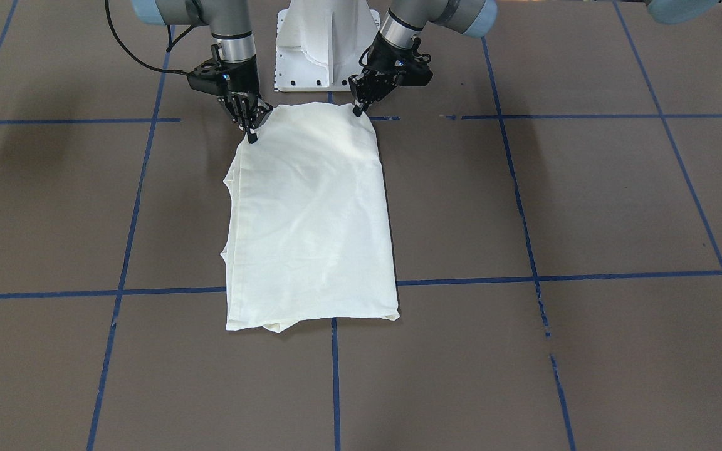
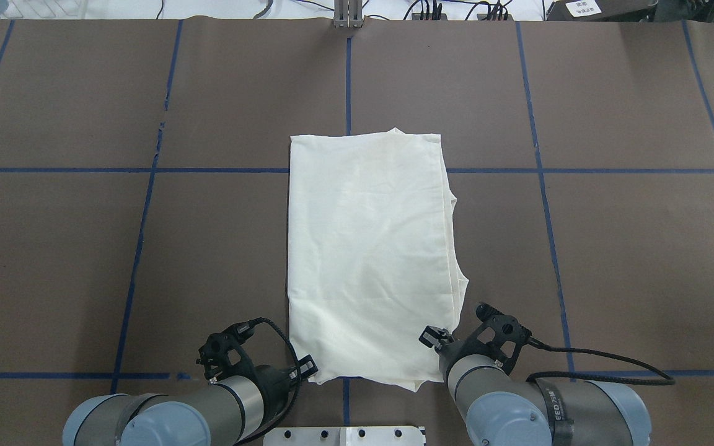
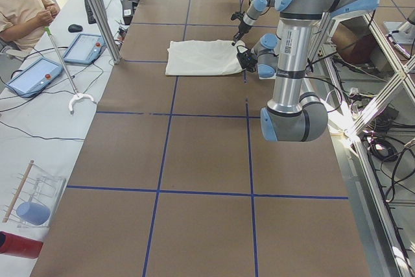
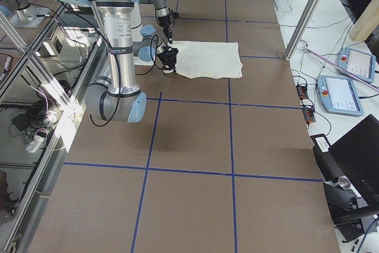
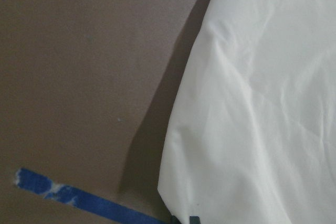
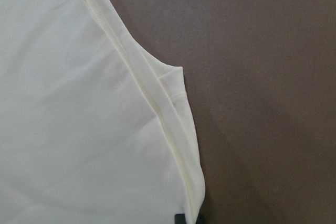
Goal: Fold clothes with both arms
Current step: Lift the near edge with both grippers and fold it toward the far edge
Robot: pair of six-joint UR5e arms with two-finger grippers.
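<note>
Overhead exterior and front-facing views agree: the cream T-shirt lies flat on the brown table as a long rectangle. Its nearest short edge is just in front of the white pedestal base, and its length runs straight away from that base. No print shows; presumably it is turned under or folded in.

Closest to the base, the left gripper and the right gripper each sit on one corner of that edge. Their fingers are drawn together and appear to pinch cloth. The left wrist view shows its corner raised, with a shadow beneath.

The step, I judge, is folding this edge over to the far edge. To do it well, both corners should rise together to equal height. They should travel away from the base at one pace with the edge kept taut, then land square.

Farther from the base, on the right gripper's side, stacked layers peek out. A slow carry should keep them from dragging loose.
</note>
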